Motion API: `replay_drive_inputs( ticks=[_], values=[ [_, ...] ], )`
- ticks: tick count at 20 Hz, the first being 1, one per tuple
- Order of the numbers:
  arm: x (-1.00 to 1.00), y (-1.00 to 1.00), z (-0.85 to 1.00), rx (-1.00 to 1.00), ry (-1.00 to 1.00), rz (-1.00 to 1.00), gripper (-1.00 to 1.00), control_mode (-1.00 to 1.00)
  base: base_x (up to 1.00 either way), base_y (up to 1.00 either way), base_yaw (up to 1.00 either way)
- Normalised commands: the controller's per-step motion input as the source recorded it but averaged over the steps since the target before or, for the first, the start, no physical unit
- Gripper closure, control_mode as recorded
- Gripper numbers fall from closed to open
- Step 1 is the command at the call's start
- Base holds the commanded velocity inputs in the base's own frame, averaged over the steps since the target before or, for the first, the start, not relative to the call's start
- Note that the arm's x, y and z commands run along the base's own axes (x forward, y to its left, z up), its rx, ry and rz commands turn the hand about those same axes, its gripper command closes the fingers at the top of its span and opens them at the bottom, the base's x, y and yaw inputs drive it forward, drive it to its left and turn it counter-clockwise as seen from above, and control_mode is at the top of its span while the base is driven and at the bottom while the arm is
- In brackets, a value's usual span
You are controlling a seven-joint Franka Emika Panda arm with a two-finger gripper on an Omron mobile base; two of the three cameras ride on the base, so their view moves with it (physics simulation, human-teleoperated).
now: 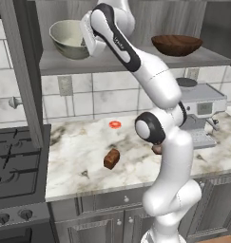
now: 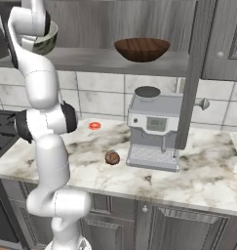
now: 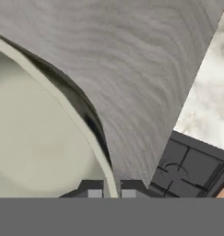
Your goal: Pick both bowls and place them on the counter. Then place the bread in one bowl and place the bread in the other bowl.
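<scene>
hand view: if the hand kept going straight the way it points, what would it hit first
The hand is shut on the rim of the cream bowl, so the bowl is already met. Beyond that rim lies the grey wooden shelf, probably the next contact, though depth is hard to judge.

Kitchen: marble counter [image 1: 83, 147], stove [image 1: 17, 161], espresso machine [image 2: 154, 134], tiled wall [image 1: 107, 97].

Two bowls: cream bowl [image 1: 68, 39], wooden bowl [image 1: 177, 44]; two breads: brown loaf [image 1: 111, 158], round bun [image 2: 112, 157].

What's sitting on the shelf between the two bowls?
Only the robot's hand; its gripper pinches the cream bowl rim. Toward the wooden bowl, left base view shows bare shelf.
</scene>
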Motion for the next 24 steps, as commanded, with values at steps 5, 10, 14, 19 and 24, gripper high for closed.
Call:
replay_drive_inputs(
  ticks=[5, 10, 14, 19, 24],
  values=[
    [-0.60, 0.00, -0.02, 0.00, 0.00, 0.00, 1.00, -1.00, 0.00, 0.00, 0.00],
    [-0.58, 0.00, 0.00, 0.00, 0.00, 0.00, 1.00, -1.00, 0.00, 0.00, 0.00],
    [-0.62, 0.00, 0.00, 0.00, -0.01, 0.00, 1.00, -1.00, 0.00, 0.00, 0.00],
    [-0.77, -0.08, 0.00, 0.00, -0.05, 0.00, 1.00, -1.00, 0.00, 0.00, 0.00],
    [-0.80, -0.15, -0.04, 0.00, -0.02, 0.00, 1.00, -1.00, 0.00, 0.00, 0.00]
  ],
)
